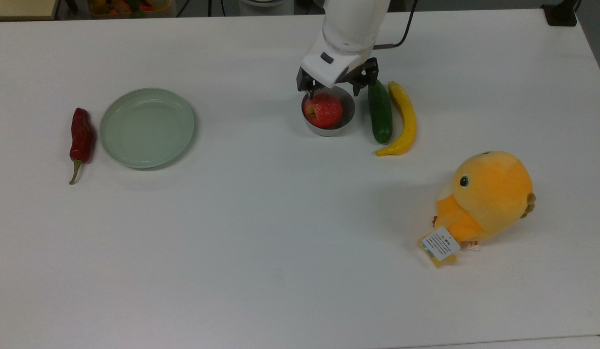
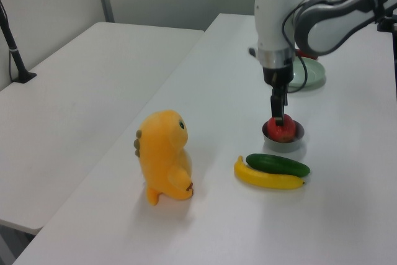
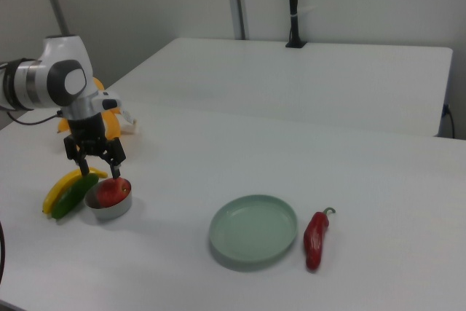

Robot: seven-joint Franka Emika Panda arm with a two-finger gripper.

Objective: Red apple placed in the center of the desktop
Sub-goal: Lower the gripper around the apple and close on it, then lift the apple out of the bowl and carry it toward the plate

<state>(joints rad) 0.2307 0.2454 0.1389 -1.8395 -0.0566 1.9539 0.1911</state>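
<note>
The red apple (image 1: 324, 110) (image 2: 281, 130) (image 3: 109, 191) sits in a small grey bowl (image 1: 329, 132) (image 3: 109, 211) on the white desktop (image 1: 280, 218), toward the far side in the top view. My gripper (image 1: 332, 91) (image 2: 279, 113) (image 3: 100, 171) hangs just above the apple and the bowl's far rim. It is open, its two black fingers spread about as wide as the bowl, with nothing held between them. The white arm hides the bowl's far rim in the top view.
A green cucumber (image 1: 380, 111) and a yellow banana (image 1: 404, 121) lie just to the bowl's right in the top view. An orange plush toy (image 1: 484, 198) stands at the right. A pale green plate (image 1: 147, 127) and a dark-red chili (image 1: 80, 138) lie at the left.
</note>
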